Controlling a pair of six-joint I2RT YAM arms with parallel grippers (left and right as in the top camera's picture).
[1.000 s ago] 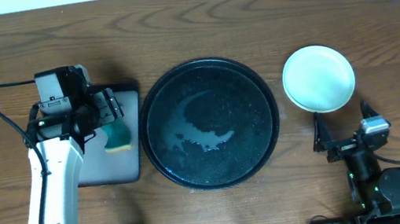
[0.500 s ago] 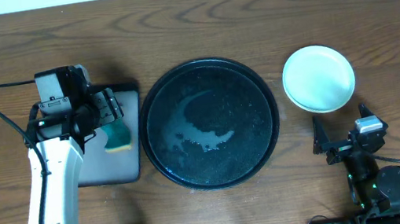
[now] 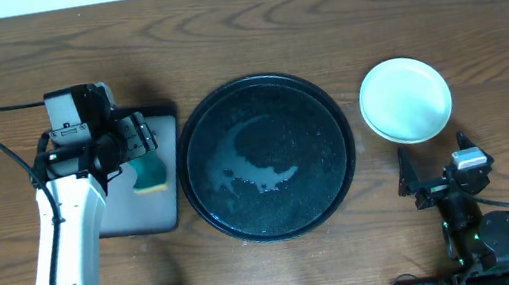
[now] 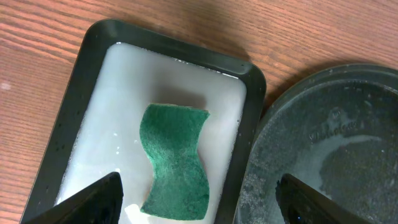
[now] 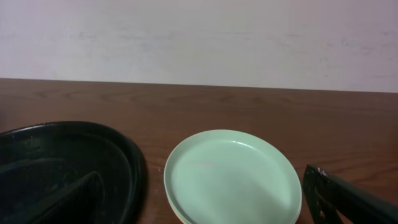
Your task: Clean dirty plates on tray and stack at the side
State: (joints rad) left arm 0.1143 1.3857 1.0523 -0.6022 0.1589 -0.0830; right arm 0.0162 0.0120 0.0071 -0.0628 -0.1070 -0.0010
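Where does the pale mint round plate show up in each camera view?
Overhead: the pale mint round plate sits at the right, beside the large round black tray.
Left wrist: not in view; only the tray's edge, at right.
Right wrist: lower centre, tray at left.
Shared landmark: the black tray, in all three views.

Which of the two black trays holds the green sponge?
The small rectangular tray on the robot's left side holds the green sponge. The large round tray in the middle is wet but has no sponge and no plate on it.
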